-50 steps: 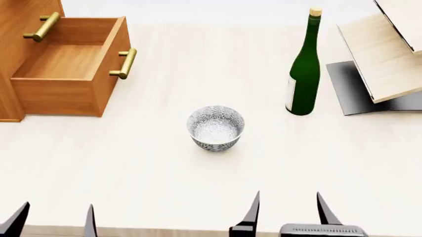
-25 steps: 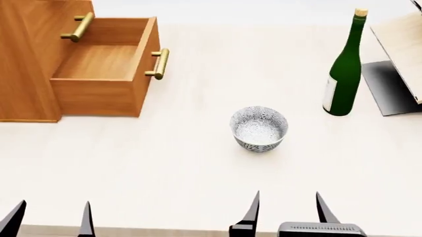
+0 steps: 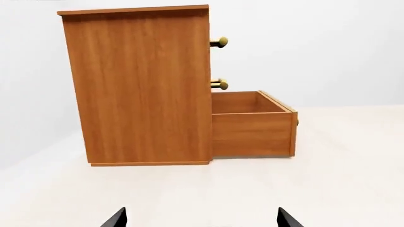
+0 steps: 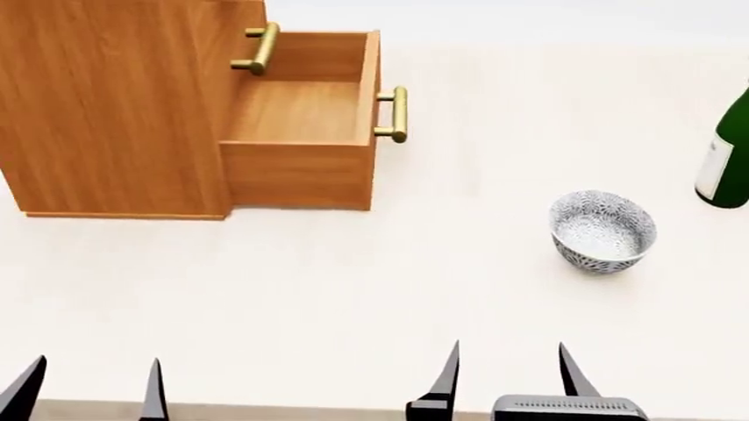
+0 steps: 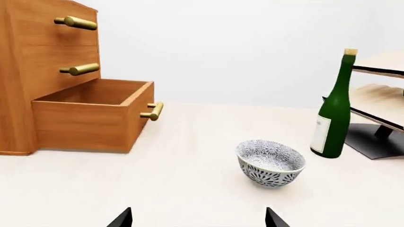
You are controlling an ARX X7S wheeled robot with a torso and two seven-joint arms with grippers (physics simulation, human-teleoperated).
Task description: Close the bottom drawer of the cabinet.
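The orange-brown cabinet (image 4: 111, 105) stands at the back left of the pale table. Its bottom drawer (image 4: 302, 171) is pulled out to the right, empty, with its brass bar handle (image 4: 398, 114) on the front. The cabinet (image 3: 142, 85) and the open bottom drawer (image 3: 252, 132) also show in the left wrist view, and the drawer (image 5: 88, 118) in the right wrist view. My left gripper (image 4: 88, 390) and right gripper (image 4: 506, 381) are both open and empty at the table's near edge, well short of the drawer.
A blue-and-white patterned bowl (image 4: 602, 231) sits right of the drawer. A green bottle (image 4: 728, 158) stands at the right edge. In the right wrist view a pale slanted rack (image 5: 379, 99) stands behind the bottle (image 5: 332, 116).
The head view has swung left: the cabinet, bowl and bottle have shifted right in the picture and the rack has left it. The grippers stay at the near edge.
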